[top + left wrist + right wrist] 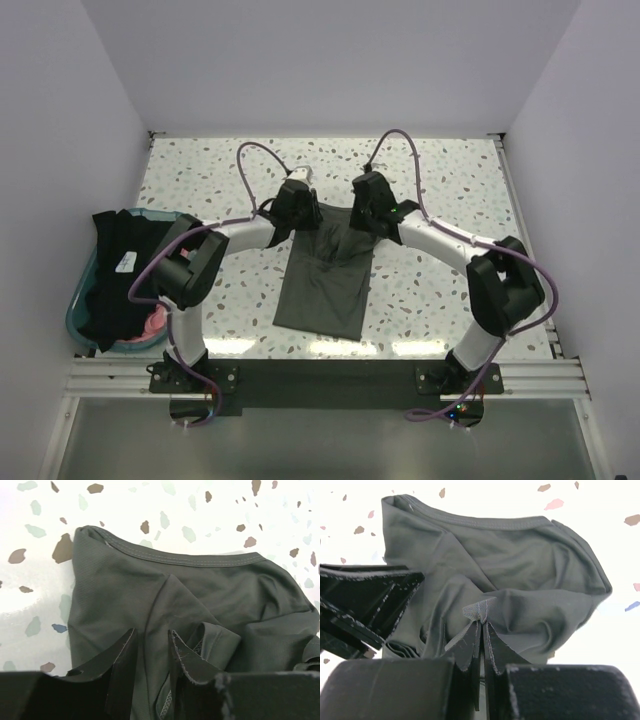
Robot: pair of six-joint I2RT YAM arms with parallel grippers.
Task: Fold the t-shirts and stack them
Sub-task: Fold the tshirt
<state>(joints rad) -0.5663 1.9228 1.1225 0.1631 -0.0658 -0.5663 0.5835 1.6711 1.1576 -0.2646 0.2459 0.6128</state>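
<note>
At your left, the black t-shirt (115, 270) and pink t-shirt (155, 322) lay in the teal plastic tub (72, 310). Your left arm bent inward, its tool (152, 632) narrowly parted over the dark olive-green t-shirt (325, 290) mid-counter (440, 170); I cannot tell whether it gripped. Your right arm mirrored it, its tool (481, 622) pinching a fold.

A teal plastic tub (74, 306) sits at the left edge of the white, speckled terrazzo desk (450, 180), towards its near corner.

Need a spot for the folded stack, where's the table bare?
Bare: right of the olive shirt to the right arm, and the far strip beyond the left gripper and right gripper. Crowded: the left, where the left arm crosses beside the teal tub of shirts.
</note>
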